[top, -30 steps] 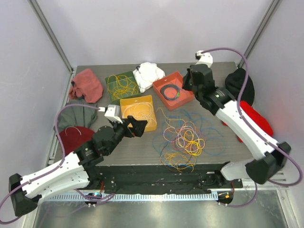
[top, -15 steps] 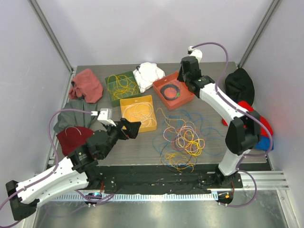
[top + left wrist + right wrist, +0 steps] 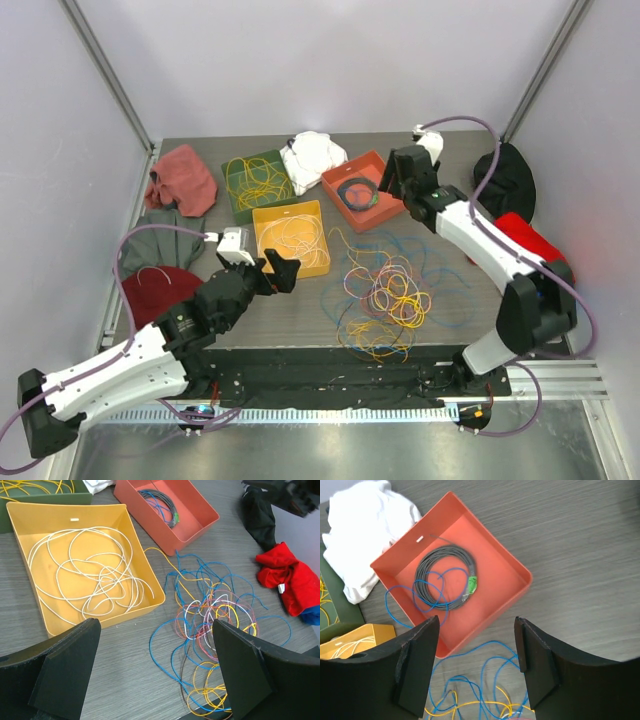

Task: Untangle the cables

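Observation:
The cables (image 3: pixel 385 295) lie in a tangled heap of blue, yellow, pink, white and orange loops on the table's near middle, also seen in the left wrist view (image 3: pixel 215 615). One blue cable (image 3: pixel 427 587) loops inside the red tray (image 3: pixel 340 207) over a grey coiled cable (image 3: pixel 422 572). My right gripper (image 3: pixel 395 175) hovers open over the red tray's (image 3: pixel 500 600) near corner with nothing between its fingers (image 3: pixel 476 622). Left of the heap, my left gripper (image 3: pixel 280 268) hangs wide open and empty (image 3: pixel 156 630).
A yellow tray (image 3: pixel 258 240) holds a white cable (image 3: pixel 90 575); a green tray (image 3: pixel 240 205) behind it holds yellow cables. Cloths ring the table: white (image 3: pixel 312 155), pink (image 3: pixel 183 178), grey (image 3: pixel 160 235), dark red (image 3: pixel 155 290), black (image 3: pixel 505 180), red (image 3: pixel 530 240).
My right gripper has gone from shut to open and has come down towards the red tray. The left arm has shifted slightly and stayed open.

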